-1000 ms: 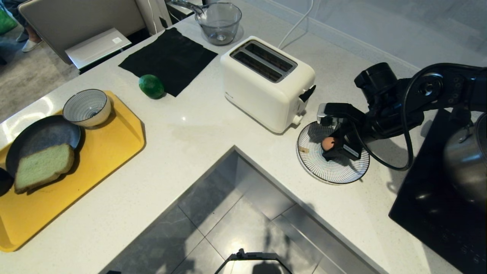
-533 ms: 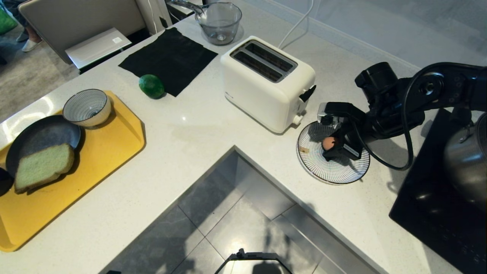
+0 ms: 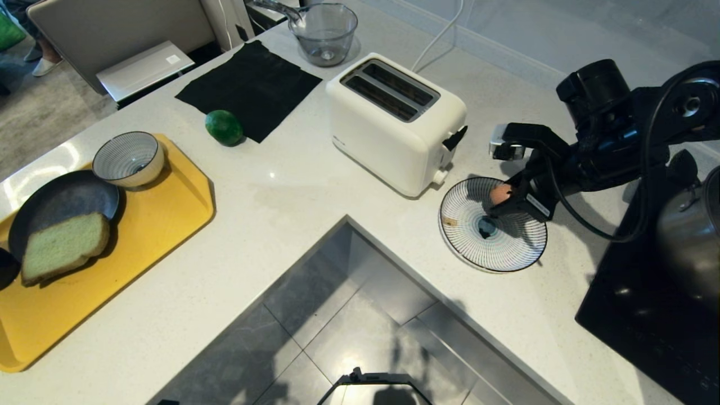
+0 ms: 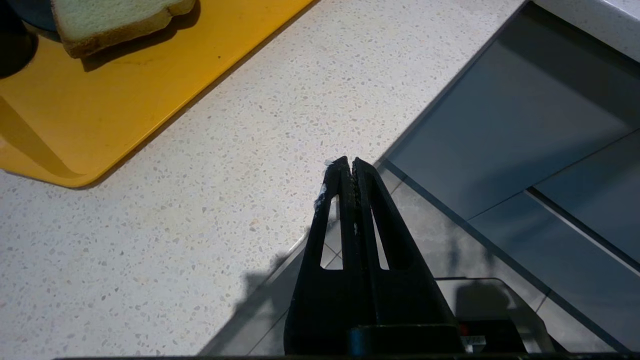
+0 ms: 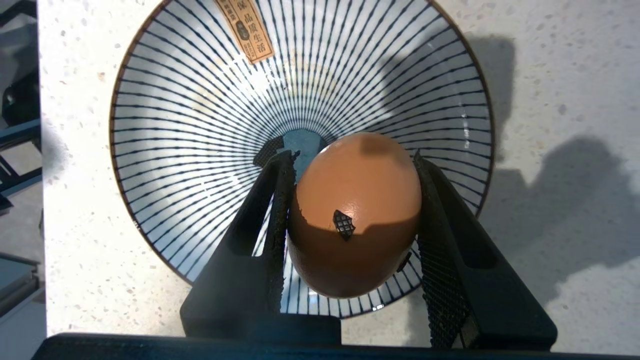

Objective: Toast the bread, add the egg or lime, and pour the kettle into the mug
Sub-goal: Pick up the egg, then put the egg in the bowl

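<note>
My right gripper is shut on the pinkish-brown egg and holds it a little above the striped plate beside the toaster. In the right wrist view the egg sits between both black fingers of the right gripper, over the plate. The bread lies half on a dark plate on the yellow tray. The lime rests by a black cloth. My left gripper is shut and empty at the counter's edge. Kettle and mug are partly in view.
A striped bowl stands on the tray, and a clear glass jug stands behind the toaster. The steel kettle sits on the black hob at the right. The dark mug is cut off at the tray's left.
The right gripper has lifted the egg off the striped plate and carried it up and to the right. The left arm has stayed still.
</note>
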`<state>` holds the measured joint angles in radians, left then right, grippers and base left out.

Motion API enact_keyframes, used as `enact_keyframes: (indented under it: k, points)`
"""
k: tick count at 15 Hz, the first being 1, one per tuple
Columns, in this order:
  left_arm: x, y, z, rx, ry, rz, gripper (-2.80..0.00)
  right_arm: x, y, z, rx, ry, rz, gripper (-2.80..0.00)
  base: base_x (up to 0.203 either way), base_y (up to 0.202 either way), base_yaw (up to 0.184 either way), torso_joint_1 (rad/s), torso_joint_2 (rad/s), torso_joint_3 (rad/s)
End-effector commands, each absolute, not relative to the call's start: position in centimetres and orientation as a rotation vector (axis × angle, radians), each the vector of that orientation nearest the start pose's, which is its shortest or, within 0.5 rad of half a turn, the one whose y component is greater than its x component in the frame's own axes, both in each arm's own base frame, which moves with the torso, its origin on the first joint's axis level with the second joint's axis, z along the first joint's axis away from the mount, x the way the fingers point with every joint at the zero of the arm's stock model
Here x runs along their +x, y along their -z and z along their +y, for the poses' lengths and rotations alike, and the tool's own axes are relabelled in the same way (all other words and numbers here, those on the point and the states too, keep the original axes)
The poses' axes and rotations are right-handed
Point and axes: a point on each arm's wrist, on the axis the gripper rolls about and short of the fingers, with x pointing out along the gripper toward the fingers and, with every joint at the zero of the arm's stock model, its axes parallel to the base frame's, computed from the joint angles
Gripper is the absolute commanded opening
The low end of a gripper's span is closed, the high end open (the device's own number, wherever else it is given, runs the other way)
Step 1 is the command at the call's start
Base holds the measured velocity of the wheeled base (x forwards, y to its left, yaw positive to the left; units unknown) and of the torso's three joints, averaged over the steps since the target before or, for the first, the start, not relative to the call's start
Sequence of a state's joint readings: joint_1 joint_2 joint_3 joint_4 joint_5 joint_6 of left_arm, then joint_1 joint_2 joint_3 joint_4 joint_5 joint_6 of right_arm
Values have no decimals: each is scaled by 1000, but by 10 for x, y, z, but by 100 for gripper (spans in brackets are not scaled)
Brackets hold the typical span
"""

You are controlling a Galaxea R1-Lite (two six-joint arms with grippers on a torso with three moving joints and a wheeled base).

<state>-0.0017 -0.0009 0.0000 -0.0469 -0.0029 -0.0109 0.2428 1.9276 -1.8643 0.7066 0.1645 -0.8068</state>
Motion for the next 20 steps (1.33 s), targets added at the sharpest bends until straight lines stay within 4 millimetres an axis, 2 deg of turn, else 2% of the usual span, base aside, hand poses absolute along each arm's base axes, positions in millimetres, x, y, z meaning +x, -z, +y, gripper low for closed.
enact_keyframes:
  k: [1,6,10,14,18,20]
  points:
    - [-22,-76,0,-11,5,-34,-280,333,-291,86,-781,-660,535,-280,0,0,0,0,0,0]
    - [-22,-76,0,-11,5,-34,-280,303,-325,79,-756,-612,442,-280,0,0,0,0,0,0]
    - [-22,-76,0,-11,5,-34,-280,279,-359,74,-669,-545,345,-280,0,0,0,0,0,0]
    - [-22,-76,0,-11,5,-34,-280,255,-390,64,-596,-421,249,-280,0,0,0,0,0,0]
    - [-22,-76,0,-11,5,-34,-280,228,-414,57,-442,-341,160,-280,0,0,0,0,0,0]
    - [-22,-76,0,-11,5,-34,-280,223,-421,55,-351,-322,118,-280,0,0,0,0,0,0]
